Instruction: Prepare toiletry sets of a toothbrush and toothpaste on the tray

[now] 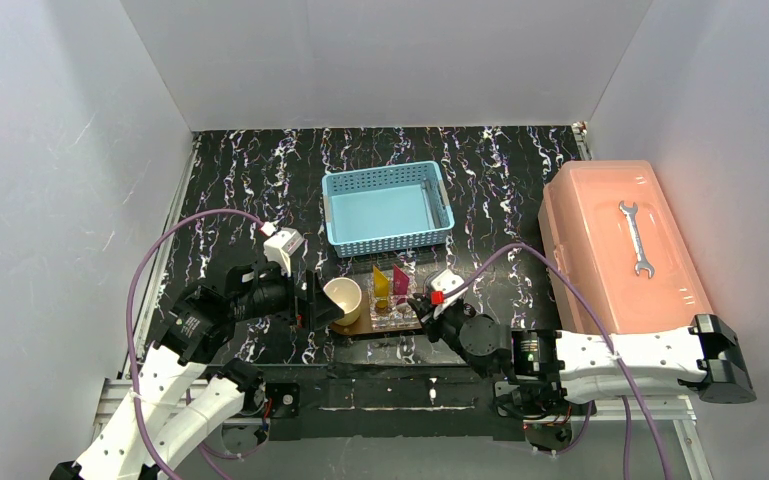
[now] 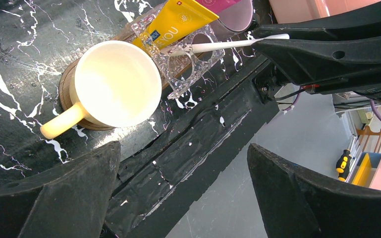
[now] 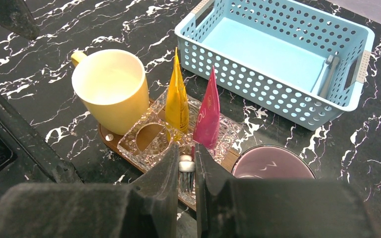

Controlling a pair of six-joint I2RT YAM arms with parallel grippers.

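Note:
My right gripper (image 3: 187, 149) is shut on a pale toothbrush (image 3: 186, 167) held level, bristles hanging down. Its head reaches over a round hole of the clear holder (image 3: 148, 139) on the dark wooden tray (image 3: 107, 137). A yellow toothpaste (image 3: 177, 101) and a pink toothpaste (image 3: 208, 116) stand upright in that holder. A second toothbrush (image 3: 327, 74) lies in the blue basket. My left gripper (image 2: 183, 145) is open and empty, just left of the yellow cup (image 1: 343, 300) over the table's near edge. From above, the right gripper (image 1: 422, 302) sits at the tray's right end.
The yellow cup (image 3: 111, 94) stands on the tray's left end, a purple cup (image 3: 272, 166) at its right end. The light-blue basket (image 1: 388, 207) stands behind the tray. A salmon-pink box (image 1: 620, 250) with a wrench (image 1: 638, 238) on its lid fills the right side.

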